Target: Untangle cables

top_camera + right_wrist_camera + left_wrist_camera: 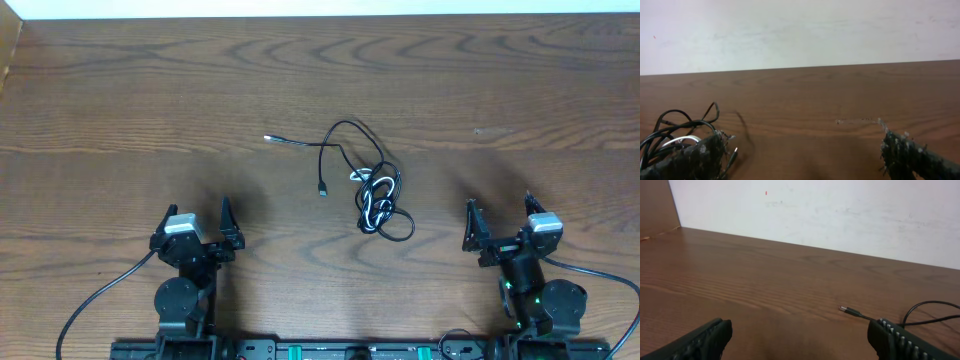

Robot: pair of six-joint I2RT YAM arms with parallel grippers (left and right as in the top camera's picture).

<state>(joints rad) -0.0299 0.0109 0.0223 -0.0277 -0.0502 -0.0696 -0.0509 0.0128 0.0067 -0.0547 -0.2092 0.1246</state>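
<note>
Grippers, nearest the near edge: left gripper (pixel 196 226) sits below-left of the tangle (pixel 378 205), jaws spread wide, empty. Right gripper (pixel 500 226) sits below-right of the tangle, jaws also spread wide, empty. Both are well apart from the tangle, with only bare table (pixel 120 100) between. The arms' own thick leads (pixel 100 295) trail off behind the grippers, on the side away from the tangle.

The tangle lies mid-table, somewhat nearer the right gripper. White cable (pixel 366 178) is bunched inside it, and black cable (pixel 347 123) loops wrap around and across the white. Can't tell which strand lies over which.

Beyond the tangle, the black cable arches up-left in one open loop. One black plug end (pixel 322 189) lies just left of the tangle. A silver-tipped plug end (pixel 270 139) lies further up-left, flat on the wood.

Far side of the tangle: open wood, then a white wall (pixel 300 8).
</note>
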